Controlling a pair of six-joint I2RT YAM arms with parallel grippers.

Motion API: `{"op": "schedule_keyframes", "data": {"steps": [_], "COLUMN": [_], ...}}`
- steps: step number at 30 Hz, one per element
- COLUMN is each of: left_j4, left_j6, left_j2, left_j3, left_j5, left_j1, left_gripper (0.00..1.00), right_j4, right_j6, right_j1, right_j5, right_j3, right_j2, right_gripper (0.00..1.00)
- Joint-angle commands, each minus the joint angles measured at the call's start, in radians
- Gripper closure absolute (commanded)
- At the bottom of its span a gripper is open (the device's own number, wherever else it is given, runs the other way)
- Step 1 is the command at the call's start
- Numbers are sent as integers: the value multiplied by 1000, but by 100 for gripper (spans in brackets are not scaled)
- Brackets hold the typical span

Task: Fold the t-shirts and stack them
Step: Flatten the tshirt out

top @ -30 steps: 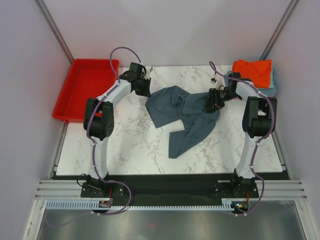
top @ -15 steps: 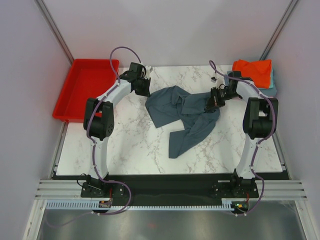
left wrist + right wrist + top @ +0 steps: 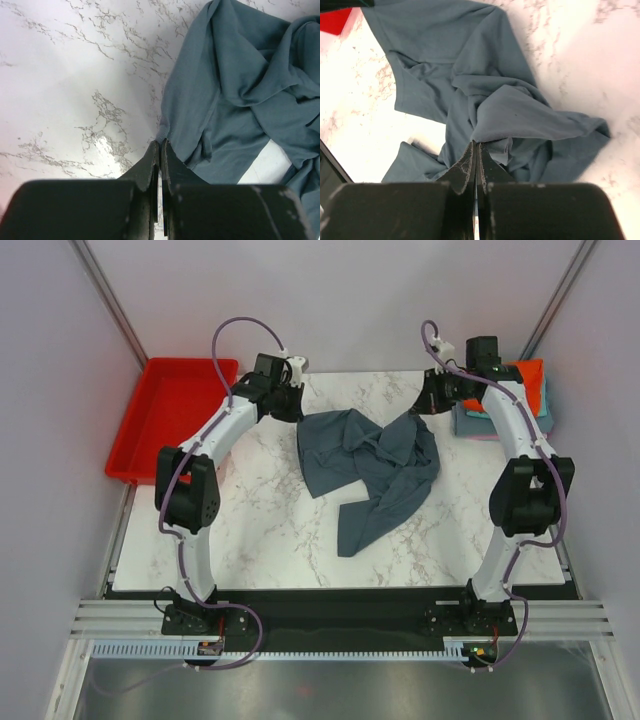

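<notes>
Right tool (image 3: 476, 145) has drawn farther back, pinching the shirt (image 3: 370, 455); left tool (image 3: 160, 144) pinches its other corner, shirt lying between.

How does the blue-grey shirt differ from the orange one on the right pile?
Colour: the blue-grey t-shirt is slate, the orange t-shirt bright orange-red. Pose: blue-grey lies crumpled on the table; orange sits folded atop a pile at the far right corner. Grip: left gripper and right gripper each pinch the blue-grey one; nothing holds the orange one. Both are soft cloth.
</notes>
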Motion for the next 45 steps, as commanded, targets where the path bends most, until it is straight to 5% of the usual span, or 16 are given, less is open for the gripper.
{"op": "schedule_keyframes", "data": {"steps": [1,8,13,21,33,40,45], "left_j4": [13,10,0,-37,0,-11,-143], "left_j6": [51,76,103,218,416,421,377], "left_j2": [-40,-52,-125,-334,-671,-834,-885], "left_j3": [-4,-18,-12,-1,-9,-55,-18], "left_j5": [-6,-32,-60,-87,-181,-182,-92], "left_j1": [-5,-22,-27,-31,-33,-31,-1], "left_gripper": [98,98,98,98,98,98,98], "right_j4": [-1,10,34,131,194,214,102], "right_j6": [-11,-8,-3,90,178,277,307], "right_j1": [76,213,227,60,-55,-65,-65], "right_j5": [11,60,241,443,555,601,595], "right_j3": [8,141,207,382,243,114,190], "right_j2": [36,136,66,-114,-511,-765,-850], "right_gripper": [100,100,100,100,100,100,100]}}
